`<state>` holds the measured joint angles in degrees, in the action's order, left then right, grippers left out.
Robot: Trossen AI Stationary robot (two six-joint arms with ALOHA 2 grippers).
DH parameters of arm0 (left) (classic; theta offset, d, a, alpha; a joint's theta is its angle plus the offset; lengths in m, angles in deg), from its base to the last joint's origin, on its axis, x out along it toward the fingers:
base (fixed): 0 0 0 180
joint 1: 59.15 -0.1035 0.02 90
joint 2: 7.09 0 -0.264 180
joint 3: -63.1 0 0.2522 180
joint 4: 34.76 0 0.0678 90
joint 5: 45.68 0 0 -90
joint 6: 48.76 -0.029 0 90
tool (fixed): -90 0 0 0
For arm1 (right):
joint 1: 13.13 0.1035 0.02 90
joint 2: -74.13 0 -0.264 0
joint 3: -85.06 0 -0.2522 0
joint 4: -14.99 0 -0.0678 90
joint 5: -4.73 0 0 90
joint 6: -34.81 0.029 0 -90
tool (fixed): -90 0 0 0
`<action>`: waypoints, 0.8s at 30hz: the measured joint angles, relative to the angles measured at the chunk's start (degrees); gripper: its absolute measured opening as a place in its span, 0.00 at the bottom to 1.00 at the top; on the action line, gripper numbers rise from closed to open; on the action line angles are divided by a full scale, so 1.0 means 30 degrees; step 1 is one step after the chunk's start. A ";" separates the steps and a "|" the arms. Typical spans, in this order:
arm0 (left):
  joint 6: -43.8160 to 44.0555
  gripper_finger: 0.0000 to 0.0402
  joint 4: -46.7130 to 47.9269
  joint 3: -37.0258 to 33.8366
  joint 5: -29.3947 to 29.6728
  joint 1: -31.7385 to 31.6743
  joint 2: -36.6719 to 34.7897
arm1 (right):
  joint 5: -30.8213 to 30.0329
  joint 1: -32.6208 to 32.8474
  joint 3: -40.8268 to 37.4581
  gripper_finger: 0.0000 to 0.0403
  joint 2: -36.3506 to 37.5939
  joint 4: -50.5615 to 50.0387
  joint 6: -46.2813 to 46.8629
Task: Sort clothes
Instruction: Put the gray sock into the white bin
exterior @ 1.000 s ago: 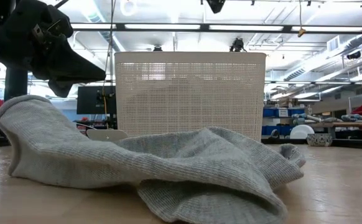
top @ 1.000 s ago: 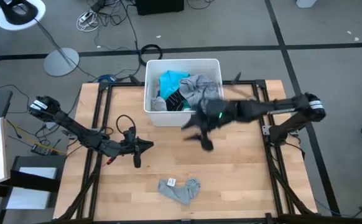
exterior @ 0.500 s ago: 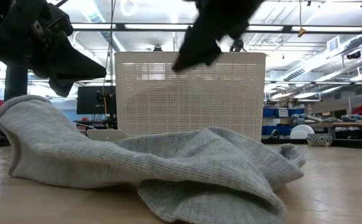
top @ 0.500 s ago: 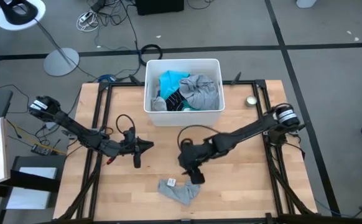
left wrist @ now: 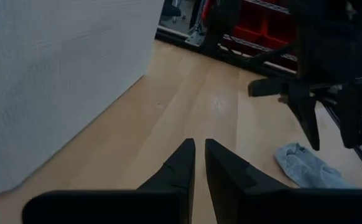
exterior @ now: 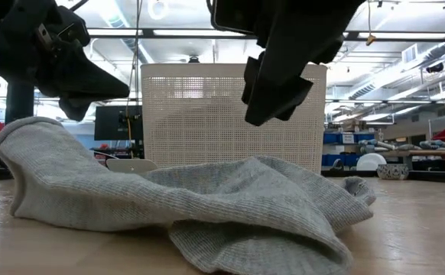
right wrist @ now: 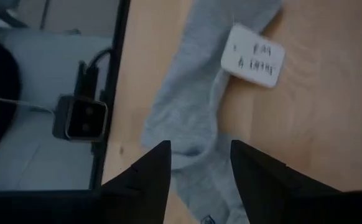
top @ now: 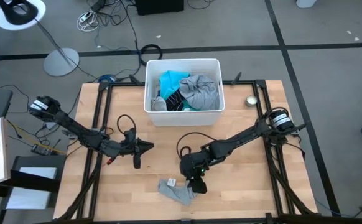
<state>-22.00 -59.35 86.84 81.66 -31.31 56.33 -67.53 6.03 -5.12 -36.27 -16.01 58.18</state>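
A small grey sock [top: 178, 191] with a white tag [right wrist: 254, 55] lies flat on the wooden table near its front edge, and it fills the foreground of the low view [exterior: 184, 206]. My right gripper [top: 198, 185] hovers open just above the sock, fingers pointing down, one on either side of the sock's middle [right wrist: 196, 124]. It is clear of the sock in the low view [exterior: 272, 99]. My left gripper [top: 137, 151] is shut and empty, held still left of centre [left wrist: 198, 149]. A turquoise garment [top: 170, 81] and a grey one [top: 199, 90] lie in the white bin [top: 148, 93].
The white bin stands at the table's far middle, its perforated wall behind the sock in the low view [exterior: 207, 114]. A small round metal object [top: 251, 101] sits at the far right. A small camera [right wrist: 81, 118] is mounted at the near edge.
My right gripper has swung from just in front of the bin toward the table's near edge and come down over the grey sock. The sock has not moved.
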 joint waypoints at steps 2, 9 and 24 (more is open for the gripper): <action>0.0629 0.10 0.0224 0.0000 -0.0025 0.0012 0.0000 | -0.0002 -0.0010 0.0006 0.41 0.0063 0.0366 0.0156; 0.1746 0.10 0.0116 0.0000 -0.0828 0.0126 0.0494 | -0.0531 0.0162 0.0005 0.40 0.0070 0.0152 -0.0053; 0.2235 0.10 0.0152 -0.0003 -0.1577 0.0263 0.0991 | -0.5403 0.1729 0.0007 0.39 -0.0118 0.0704 -0.0838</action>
<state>-15.30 -58.89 86.83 76.93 -30.52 59.30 -83.74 11.22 -5.10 -36.63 -13.90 55.66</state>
